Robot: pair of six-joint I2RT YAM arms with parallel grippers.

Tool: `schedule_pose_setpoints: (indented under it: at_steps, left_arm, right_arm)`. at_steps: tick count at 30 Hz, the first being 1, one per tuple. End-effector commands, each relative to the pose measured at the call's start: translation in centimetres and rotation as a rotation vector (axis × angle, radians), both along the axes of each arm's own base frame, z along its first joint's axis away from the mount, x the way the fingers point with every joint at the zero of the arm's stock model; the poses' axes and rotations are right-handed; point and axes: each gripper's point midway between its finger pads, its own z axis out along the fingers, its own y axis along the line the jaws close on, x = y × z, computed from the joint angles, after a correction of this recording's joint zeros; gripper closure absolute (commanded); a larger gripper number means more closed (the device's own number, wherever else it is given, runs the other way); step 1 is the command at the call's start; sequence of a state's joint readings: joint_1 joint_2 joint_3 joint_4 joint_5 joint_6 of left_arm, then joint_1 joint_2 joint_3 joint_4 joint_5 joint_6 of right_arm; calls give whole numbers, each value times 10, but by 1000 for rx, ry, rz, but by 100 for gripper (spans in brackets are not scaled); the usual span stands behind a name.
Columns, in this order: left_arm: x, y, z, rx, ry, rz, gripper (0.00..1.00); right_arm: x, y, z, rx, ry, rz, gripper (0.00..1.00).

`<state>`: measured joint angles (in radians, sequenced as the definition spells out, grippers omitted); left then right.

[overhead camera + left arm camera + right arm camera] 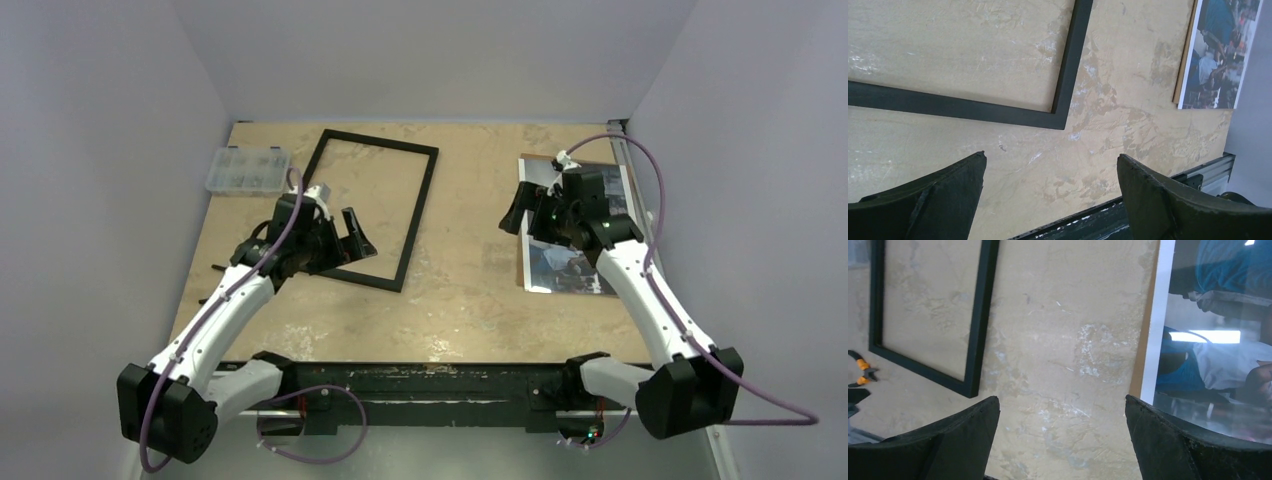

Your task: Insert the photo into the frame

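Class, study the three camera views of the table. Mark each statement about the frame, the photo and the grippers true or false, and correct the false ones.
1. The photo sits inside the frame. False: the photo lies at the right of the table, apart from the frame, which is empty.
2. Both grippers are open and hold nothing. True: the left gripper and the right gripper have nothing between their fingers.
3. A clear plastic box stands by the right arm's base. False: the box is at the far left corner.
4. The frame lies flat with bare table showing through it. True.
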<state>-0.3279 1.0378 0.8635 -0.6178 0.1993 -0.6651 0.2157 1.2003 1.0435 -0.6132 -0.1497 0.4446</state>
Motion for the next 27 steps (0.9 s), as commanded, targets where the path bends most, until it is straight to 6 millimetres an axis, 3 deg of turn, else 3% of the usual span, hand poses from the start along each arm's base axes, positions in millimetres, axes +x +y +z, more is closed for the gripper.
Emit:
schedule_pose_setpoints:
  at_steps: [1, 11, 19, 23, 27]
  left_arm:
    - [8, -15, -8, -55, 6, -35, 0]
    - [16, -36, -65, 18, 187, -72, 0]
    - [33, -72, -84, 248, 209, -127, 0]
    - [40, -96, -88, 322, 194, -165, 0]
    - [43, -103, -103, 403, 212, -174, 5]
  right_arm:
    - [-2, 13, 29, 95, -103, 32, 4]
    - [-35, 15, -1, 115, -24, 70, 2]
    - [-56, 16, -31, 133, 57, 82, 3]
    - [-59, 15, -37, 128, 71, 81, 3]
    - [-59, 15, -39, 121, 82, 83, 3]
